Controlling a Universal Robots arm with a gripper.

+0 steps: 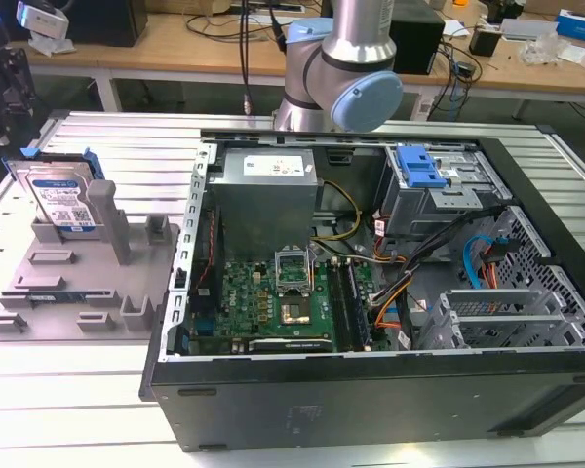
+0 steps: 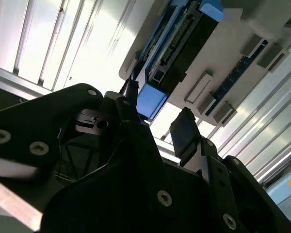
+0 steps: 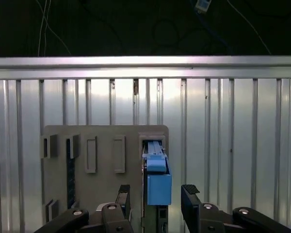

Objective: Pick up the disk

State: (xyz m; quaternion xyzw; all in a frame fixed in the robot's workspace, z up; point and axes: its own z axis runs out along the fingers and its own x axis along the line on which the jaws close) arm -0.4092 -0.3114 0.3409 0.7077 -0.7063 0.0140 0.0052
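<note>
In the exterior view, the disk (image 1: 61, 200) stands on edge in a slot at the far end of the grey fixture (image 1: 78, 292), at the exterior view's left, label facing the camera and a tall post (image 1: 108, 214) just beside it. The open computer case (image 1: 370, 390) sits well apart on the ribbed metal table (image 1: 127, 136), so I judge it no hazard to this grasp. In the first wrist view I am looking straight down on the disk's thin upper edge and its blue bracket (image 3: 157, 182). The gripper (image 3: 156, 193) is spread wide and holds nothing, one finger (image 3: 124, 194) on each side of the disk, with a gap to the metal on both. The disk sits roughly midway between the fingers, which is what I want. In the second wrist view the same open gripper (image 2: 157, 119) frames the blue bracket end, and the fixture's raised tabs (image 2: 200, 87) lie near the line of one finger. I read this as the alignment stage of the pick. To do it well, I would keep the pads square to the disk's broad faces, bite on the metal body rather than the plastic bracket, and keep the fingers clear of the post and tabs.
</note>
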